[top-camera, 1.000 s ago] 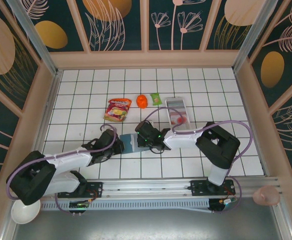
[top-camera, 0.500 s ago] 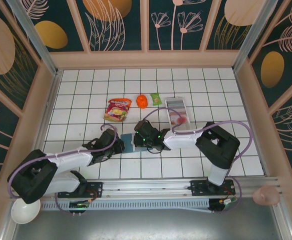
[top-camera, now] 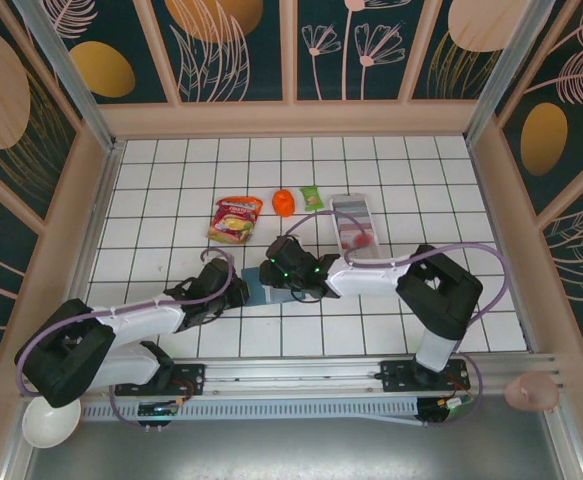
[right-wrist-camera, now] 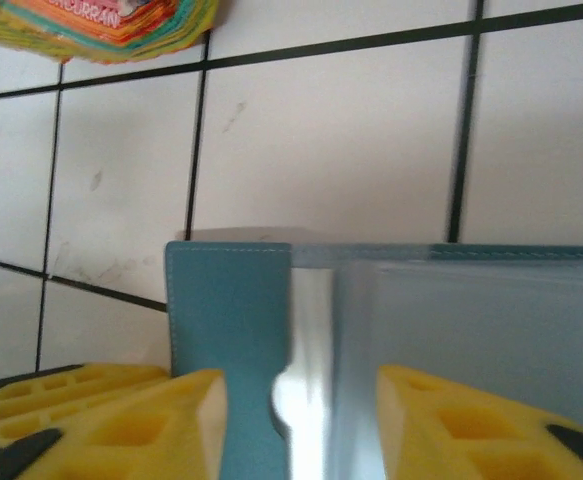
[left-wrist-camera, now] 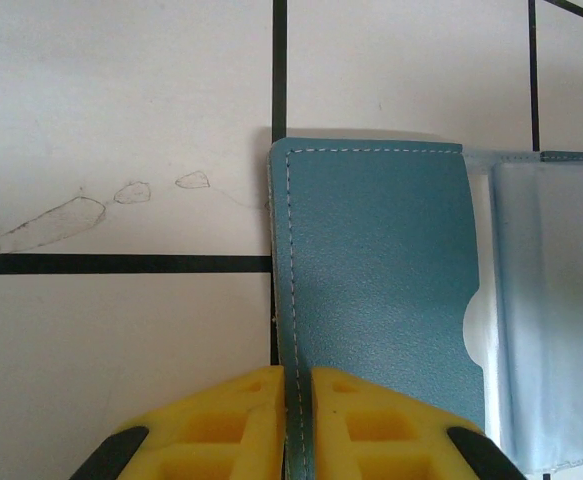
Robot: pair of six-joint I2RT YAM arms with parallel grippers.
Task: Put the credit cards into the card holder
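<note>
We are pinching the near edge of the card holder (left-wrist-camera: 381, 290) with the left claw (left-wrist-camera: 298, 420); its two yellow fingers are closing tight on the stitched teal flap, which is running straight ahead of that claw and lying flat on the tiled bench (left-wrist-camera: 121, 120). The right claw (right-wrist-camera: 299, 392) is standing open, its fingers apart; between and just ahead of them the clear pocket (right-wrist-camera: 451, 320) is showing. Whether a card is already sitting inside, we cannot tell, because the plastic is catching glare. A snack packet (right-wrist-camera: 101, 25) is lying well beyond that claw, up and to its left.

The credit cards (top-camera: 356, 238) are, we are judging, the pale pieces with red marks lying in the white tray (top-camera: 354, 205), behind and off to the side of the right claw; they are too small to be sure of.

To do this step well, we are thinking the left claw should be holding the flap down firmly without dragging it; any slide will be shifting the pocket mouth away from the other claw. The right claw should be bringing each card in low and level, leading with a short edge and aiming at the thumb notch (left-wrist-camera: 476, 325) where the plastic is cut back. A tilted card is likely to catch the pocket lip or lift the holder off the bench.
</note>
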